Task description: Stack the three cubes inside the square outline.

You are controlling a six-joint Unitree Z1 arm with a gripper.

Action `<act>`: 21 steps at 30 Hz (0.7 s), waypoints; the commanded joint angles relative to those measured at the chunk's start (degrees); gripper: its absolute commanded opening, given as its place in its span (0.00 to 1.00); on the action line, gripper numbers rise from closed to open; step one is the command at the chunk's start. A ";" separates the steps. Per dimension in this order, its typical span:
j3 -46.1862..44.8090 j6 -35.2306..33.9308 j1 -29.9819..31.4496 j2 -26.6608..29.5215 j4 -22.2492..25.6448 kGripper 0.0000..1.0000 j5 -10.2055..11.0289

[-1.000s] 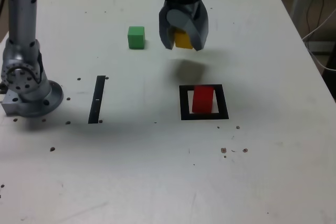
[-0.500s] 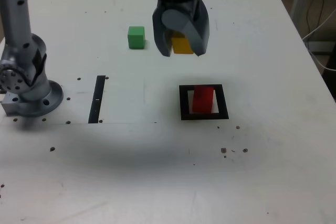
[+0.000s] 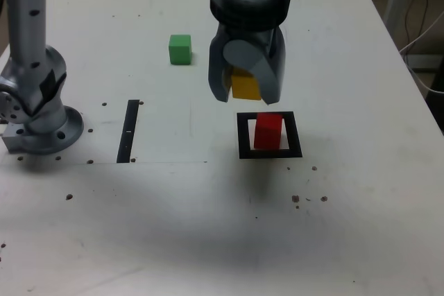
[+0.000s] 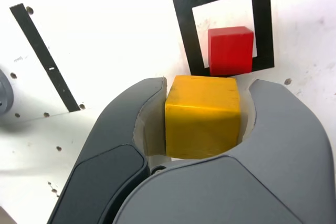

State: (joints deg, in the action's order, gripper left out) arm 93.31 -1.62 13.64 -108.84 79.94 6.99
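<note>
Above the worktop [image 3: 173, 213], just short of the square outline [image 3: 244, 145] in the exterior view, the hand [image 3: 247, 95] is gripping the yellow cube [image 3: 247, 86], its two curved fingers pressing on opposite sides while the cube's far face is showing between them. Just beyond the grip, the red cube [image 3: 268, 132] is resting on the worktop inside the square outline, sitting within the thick black border and serving, by the look of it, as the base of the stack. Farther out, toward the exterior view's left, the green cube [image 3: 180, 50] is standing alone, well apart from the outline, and the narrow black strip [image 3: 128, 132] is lying between the arm's base [image 3: 46, 133] and the outline. The step in hand seems to be carrying the second cube over to the first. The next move is calling for bringing the yellow cube directly over the red one, squaring its faces to those below, then lowering it gently and opening only once it is sitting flat; the green cube is still needing its turn.
</note>
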 commanded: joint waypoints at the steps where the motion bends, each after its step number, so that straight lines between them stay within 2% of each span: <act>1: 0.57 0.03 -0.01 -1.06 -0.21 0.19 -0.37; 13: 1.54 0.39 -0.11 -6.59 -2.05 0.20 -0.24; 21: 0.05 0.39 -0.73 -7.51 -5.69 0.23 -0.09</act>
State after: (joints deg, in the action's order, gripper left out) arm 93.58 -1.31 13.14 -116.46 74.47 6.78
